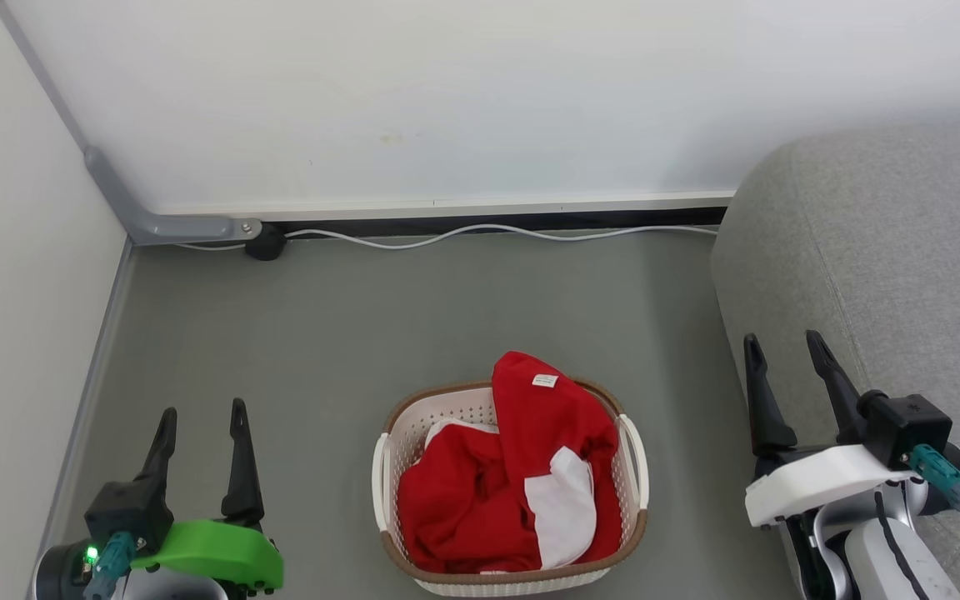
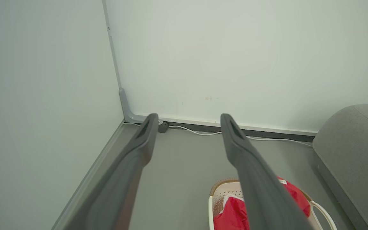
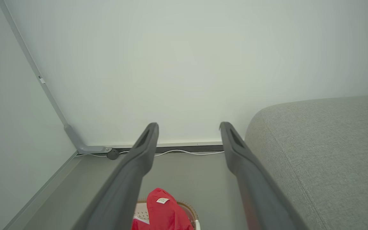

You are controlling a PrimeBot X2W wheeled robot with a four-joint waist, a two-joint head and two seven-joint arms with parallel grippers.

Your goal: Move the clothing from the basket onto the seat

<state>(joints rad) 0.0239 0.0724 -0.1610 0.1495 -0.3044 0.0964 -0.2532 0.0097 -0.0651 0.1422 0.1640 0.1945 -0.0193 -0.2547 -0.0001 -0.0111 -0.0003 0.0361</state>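
Wall ahead was white and plain. Grey floor ran up to it.

The seat took the right side: a big grey fabric cushion with a rounded edge, nothing on the part I could see.

The basket sat on the floor in front of me, between my two arms, near the seat but apart from it. Cream perforated walls, brown rim, white handles on both sides.

The clothing was all inside the basket: a red heap with a white panel toward the right. One red fold stood up above the far rim.

My left gripper was low on the left, over bare floor and well apart from the basket. Its fingers were spread as wide as they go, with nothing between them and nothing touched.

My right gripper was the same: jaws fully apart and empty. In the head view it sat over the seat's left edge. The right wrist view had the cushion just beside the right finger; contact I couldn't tell. It was clear of the basket too.

A grey conduit came down the corner and along the skirting. A white cable ran from there along the foot of the wall toward the seat.

Small white label was on the raised fold; its text was too small to read.
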